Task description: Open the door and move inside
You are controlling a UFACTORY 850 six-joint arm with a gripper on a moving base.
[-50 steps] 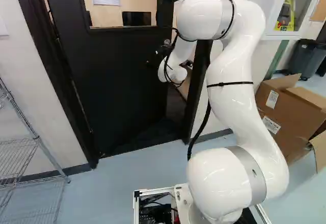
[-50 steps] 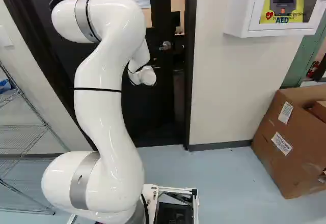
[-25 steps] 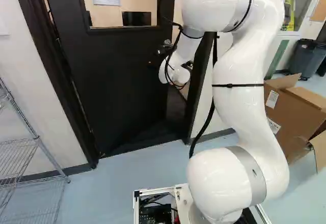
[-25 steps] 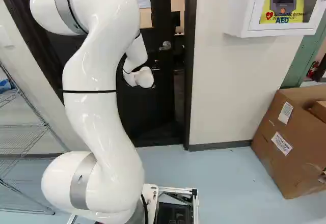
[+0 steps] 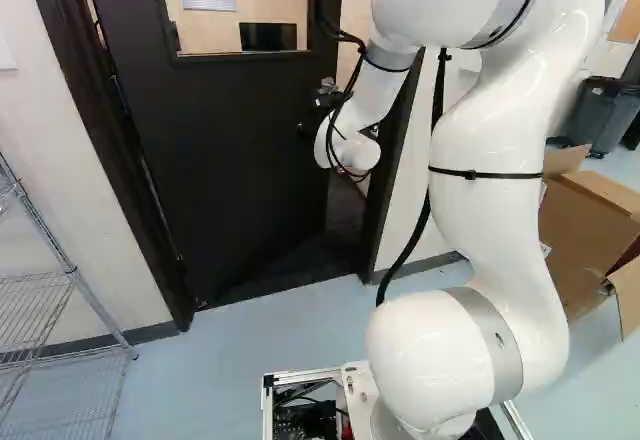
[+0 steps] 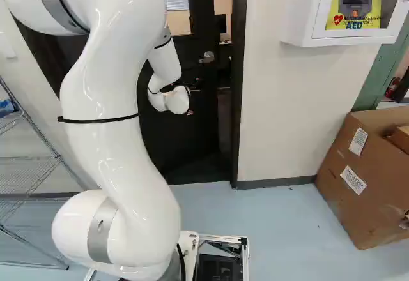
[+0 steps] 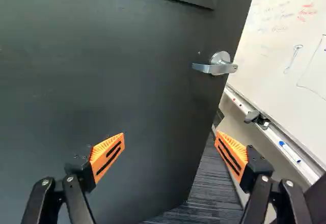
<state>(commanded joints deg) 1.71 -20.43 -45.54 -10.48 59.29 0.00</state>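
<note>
— Where is the door [image 5: 230,180] now?
— It is in the upper left and middle of the left base view, and it stands ajar. In the right base view, a narrow gap [image 6: 224,115] shows between its edge and the dark frame [image 6: 238,102].

— And the tool [image 5: 312,120], how is it?
— In the wrist view the two fingers [image 7: 106,152] of the tool [image 7: 170,141] are wide apart. Between them I see the dark face of the door, its edge and a striped floor [image 7: 206,193] beyond.

— Where is the handle [image 7: 221,66]?
— It is ahead of the tool, near the door's edge, and apart from the fingers. Past this edge there is a whiteboard [image 7: 275,46] with a tray [image 7: 298,165] under it.

— What else do you see?
— The white arm [image 6: 105,102] fills much of the left half of the right base view. A cardboard box [image 6: 345,185] is at the right of that view, and a wire shelf [image 5: 75,273] is at the lower left of the left base view.
</note>
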